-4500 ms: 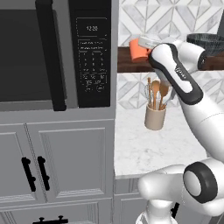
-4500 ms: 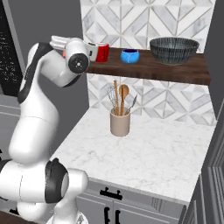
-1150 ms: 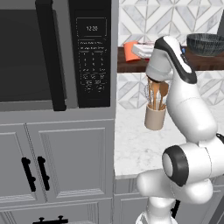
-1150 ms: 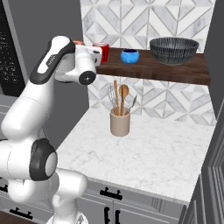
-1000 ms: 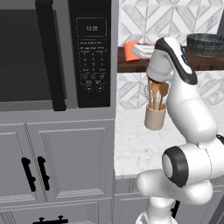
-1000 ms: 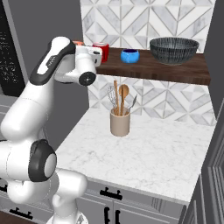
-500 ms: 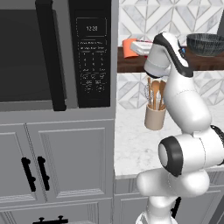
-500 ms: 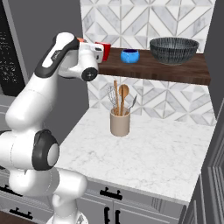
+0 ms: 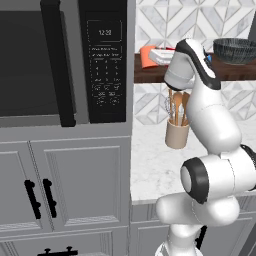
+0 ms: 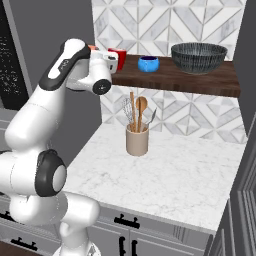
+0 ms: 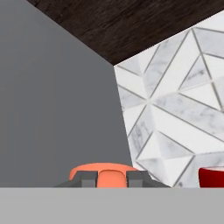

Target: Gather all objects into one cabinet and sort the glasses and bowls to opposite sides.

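Observation:
The orange mug (image 9: 147,55) sits at the left end of the dark wooden shelf (image 9: 150,76), against the grey side wall. My gripper (image 9: 159,55) is shut on it; in the hand view the two fingertips flank an orange part of the orange mug (image 11: 105,169), with the gripper (image 11: 111,177) pointing at the wall corner. The red mug (image 10: 119,56) stands just right of my hand, also seen as the red mug (image 11: 212,176). Further right on the shelf (image 10: 175,79) are the small blue bowl (image 10: 148,63) and the wide dark bowl (image 10: 198,56). The small black bowl is out of view.
A beige utensil holder (image 10: 137,141) with wooden spoons stands on the marble counter (image 10: 175,172) under the shelf. A black microwave (image 9: 60,60) fills the wall left of the shelf, with grey cabinet doors (image 9: 75,185) below it.
The arm has swung a little further toward the shelf's left end and the wall, carrying the orange mug with it. The red mug has tilted, but both bowls have stayed put.

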